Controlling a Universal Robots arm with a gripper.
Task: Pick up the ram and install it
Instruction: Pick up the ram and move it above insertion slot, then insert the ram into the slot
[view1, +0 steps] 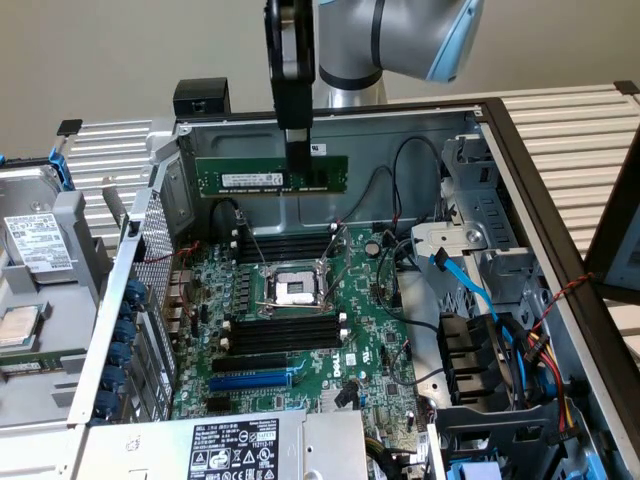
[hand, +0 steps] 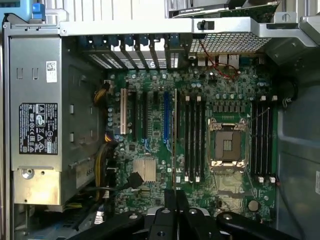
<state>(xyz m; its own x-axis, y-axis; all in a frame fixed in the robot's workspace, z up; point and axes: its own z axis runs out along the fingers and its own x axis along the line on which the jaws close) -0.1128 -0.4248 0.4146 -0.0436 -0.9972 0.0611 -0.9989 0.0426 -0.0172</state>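
The ram (view1: 250, 177), a dark-green stick with a white label, hangs level in the air above the far end of the motherboard (view1: 370, 350). My gripper (view1: 298, 165) comes down from above and is shut on the stick right of its middle. In the wrist view the ram (hand: 175, 145) appears edge-on as a thin strip running out from the gripper (hand: 175, 197), over the board beside the blue expansion slot (hand: 166, 122). Black memory slots (view1: 285, 333) (view1: 288, 246) lie on both sides of the CPU socket (view1: 297, 290); in the wrist view the memory slots (hand: 192, 140) (hand: 265, 140) look unfilled.
The open computer case (view1: 520, 150) walls in the board. A power supply (view1: 230, 450) sits at the near edge, and blue and black cables (view1: 490, 340) with a drive cage fill the exterior view's right. A hard drive (view1: 40, 245) lies outside the case on the exterior view's left.
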